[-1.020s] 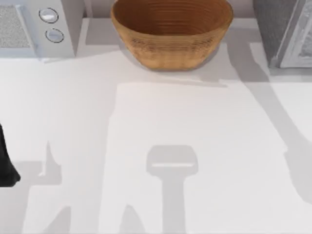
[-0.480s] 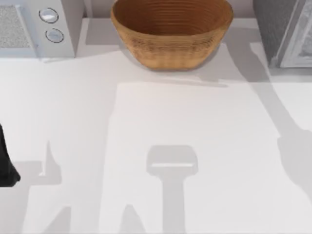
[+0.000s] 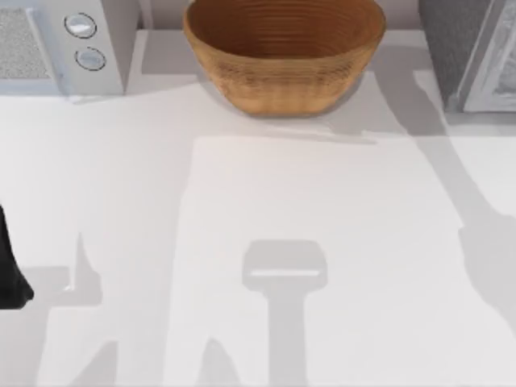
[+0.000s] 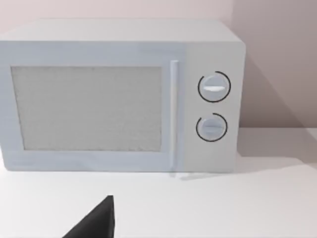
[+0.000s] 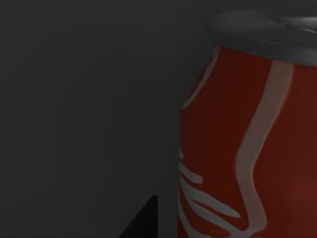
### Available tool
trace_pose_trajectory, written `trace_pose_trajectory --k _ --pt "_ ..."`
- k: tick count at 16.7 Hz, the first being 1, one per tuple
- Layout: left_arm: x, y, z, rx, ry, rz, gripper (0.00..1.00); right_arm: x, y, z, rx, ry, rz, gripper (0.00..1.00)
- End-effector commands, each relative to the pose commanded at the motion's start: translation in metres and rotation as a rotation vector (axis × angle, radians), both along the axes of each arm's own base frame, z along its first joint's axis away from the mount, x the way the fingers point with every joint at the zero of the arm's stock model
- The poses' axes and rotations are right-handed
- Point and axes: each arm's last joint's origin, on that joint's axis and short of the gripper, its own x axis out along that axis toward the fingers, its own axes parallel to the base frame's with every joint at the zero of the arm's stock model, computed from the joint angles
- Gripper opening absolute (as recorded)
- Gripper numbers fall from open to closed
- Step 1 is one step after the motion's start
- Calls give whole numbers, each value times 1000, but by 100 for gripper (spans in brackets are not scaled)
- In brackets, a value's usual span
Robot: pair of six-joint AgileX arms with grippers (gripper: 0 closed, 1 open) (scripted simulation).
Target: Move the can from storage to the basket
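The can [image 5: 247, 144] stands upright inside the storage [image 3: 451, 48], a dark grey box at two o'clock on the table [image 3: 322, 201]. The right wrist view is dim and sits very close to the can, with a dark fingertip [image 5: 143, 223] of the right gripper just beside it. Whether that gripper's fingers are spread or already pressing on the can cannot be told.

The likely risks come from the tight, shadowed box. A finger arriving off-centre could nudge the can over or push it deeper against the back wall. A shallow or lopsided pinch on the smooth, curved metal could let it slip on the way out, and pulling back at an angle could catch the can on the white door frame.

The can is red with white script strokes and a grey metal lid, and looks undented.

The basket [image 3: 282, 56] waits at twelve o'clock. The left arm [image 3: 10, 274] is parked at nine o'clock, facing the microwave [image 4: 124, 94].
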Motion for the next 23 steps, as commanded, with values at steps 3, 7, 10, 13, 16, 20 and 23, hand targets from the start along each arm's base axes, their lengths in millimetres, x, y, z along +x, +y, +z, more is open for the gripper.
trace_pose_trajectory --k 3,7,10,13,16,20,23 --pt "0 0 0 0 0 0 100 0 0 0 0 0 0 32" --pt "0 0 0 0 0 0 100 0 0 0 0 0 0 2" --pt "0 0 0 0 0 0 100 0 0 0 0 0 0 0" --pt "0 0 0 0 0 0 100 0 0 0 0 0 0 0" --pt "0 0 0 0 0 0 100 -1 1 0 1 0 2 0" --pt "0 0 0 0 0 0 100 -26 7 9 -7 20 -9 0" --pt "0 0 0 0 0 0 100 -90 10 38 -1 4 -11 0"
